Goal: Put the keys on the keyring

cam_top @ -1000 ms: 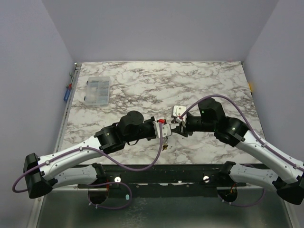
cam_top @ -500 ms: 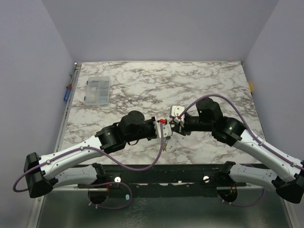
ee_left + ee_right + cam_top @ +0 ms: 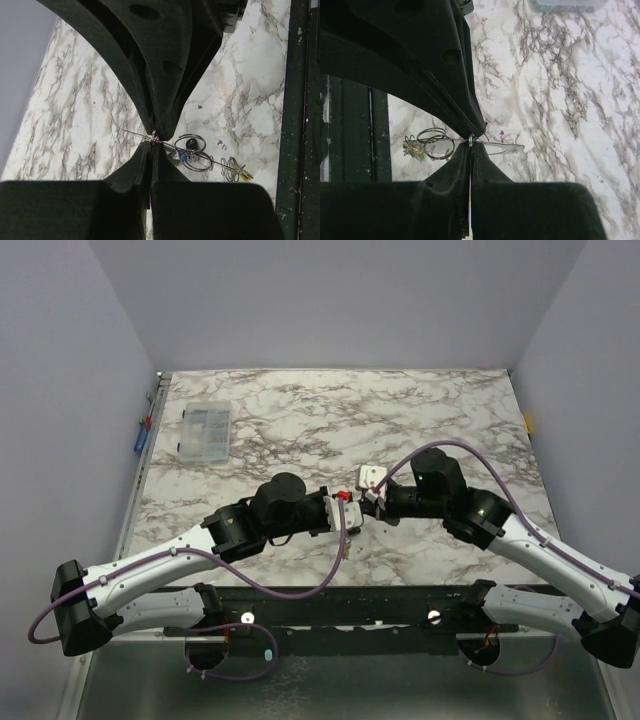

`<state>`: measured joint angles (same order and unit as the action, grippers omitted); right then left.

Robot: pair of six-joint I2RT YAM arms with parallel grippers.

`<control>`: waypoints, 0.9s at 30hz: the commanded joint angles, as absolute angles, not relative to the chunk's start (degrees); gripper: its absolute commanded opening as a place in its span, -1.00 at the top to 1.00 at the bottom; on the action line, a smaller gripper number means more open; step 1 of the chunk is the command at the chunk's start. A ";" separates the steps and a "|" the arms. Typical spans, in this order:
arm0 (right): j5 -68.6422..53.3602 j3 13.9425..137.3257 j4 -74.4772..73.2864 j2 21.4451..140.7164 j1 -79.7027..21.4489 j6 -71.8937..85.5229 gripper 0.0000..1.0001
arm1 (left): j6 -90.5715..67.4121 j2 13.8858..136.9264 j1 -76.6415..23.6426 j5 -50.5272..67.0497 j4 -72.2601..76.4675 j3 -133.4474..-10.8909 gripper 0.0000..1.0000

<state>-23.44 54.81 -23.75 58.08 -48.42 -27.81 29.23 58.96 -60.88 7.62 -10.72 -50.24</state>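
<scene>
Because the keyring (image 3: 192, 135) is thin, stiff, slick wire and the keys (image 3: 506, 146) look featherlight, a firm pinch on the wire itself seems right. The left gripper (image 3: 154, 139) is clamped on the ring and the right gripper (image 3: 471, 142) on a key blade, both over the near middle of the table (image 3: 300, 410). Its near edge is close; open marble lies farther off.

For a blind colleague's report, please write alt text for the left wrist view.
The left gripper has its dark jaws shut on the thin wire keyring, seen edge-on at the centre. Small keys, one yellow-headed, cluster among the wire loops just beyond, over a white marble table.
</scene>
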 commanded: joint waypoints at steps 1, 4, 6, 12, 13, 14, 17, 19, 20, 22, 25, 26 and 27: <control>-24.22 53.21 -21.62 58.46 -48.87 -27.38 0.99 | 29.37 58.69 -61.28 9.71 -9.32 -52.70 1.00; -24.17 52.21 -19.71 57.69 -48.87 -27.46 0.99 | 29.28 58.78 -61.27 9.95 -9.31 -52.83 1.00; -23.59 51.28 -17.87 56.28 -48.87 -27.79 0.99 | 29.20 58.25 -61.28 10.06 -9.25 -52.72 0.92; -25.23 46.94 -10.61 50.39 -48.87 -29.15 0.99 | 28.61 53.47 -61.30 10.68 -9.43 -51.56 -0.04; -26.04 46.32 -9.51 49.52 -48.87 -29.07 0.99 | 28.53 52.61 -61.26 11.46 -9.64 -51.49 -0.05; -26.47 45.74 -8.40 48.75 -48.87 -28.76 0.99 | 28.48 51.82 -61.26 12.55 -10.05 -51.54 -0.05; -28.19 44.13 -5.51 46.95 -48.87 -28.30 0.99 | 27.90 50.45 -61.27 14.62 -11.65 -52.45 0.01; -29.19 43.18 -3.66 45.86 -48.87 -27.86 0.99 | 27.53 50.07 -61.27 15.75 -12.23 -53.37 0.12; -29.68 42.78 -2.68 45.39 -48.87 -27.61 0.99 | 27.36 49.97 -61.26 16.43 -12.19 -53.69 0.17; -30.21 42.11 -0.84 44.11 -48.87 -26.71 0.99 | 27.03 50.04 -61.26 18.49 -12.18 -54.31 0.20; -30.41 41.67 1.42 42.56 -48.87 -25.52 0.99 | 26.90 50.42 -61.26 19.43 -12.19 -54.58 0.13; -30.49 41.45 2.01 42.14 -48.87 -25.20 0.99 | 26.94 50.45 -61.28 19.39 -12.19 -54.50 0.12; -30.60 41.21 2.47 41.68 -48.87 -24.95 0.99 | 26.98 50.51 -61.27 19.30 -12.19 -54.37 0.12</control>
<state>-28.32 41.60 -5.06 43.92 -48.66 -26.94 27.70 50.57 -60.88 16.10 -11.75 -53.06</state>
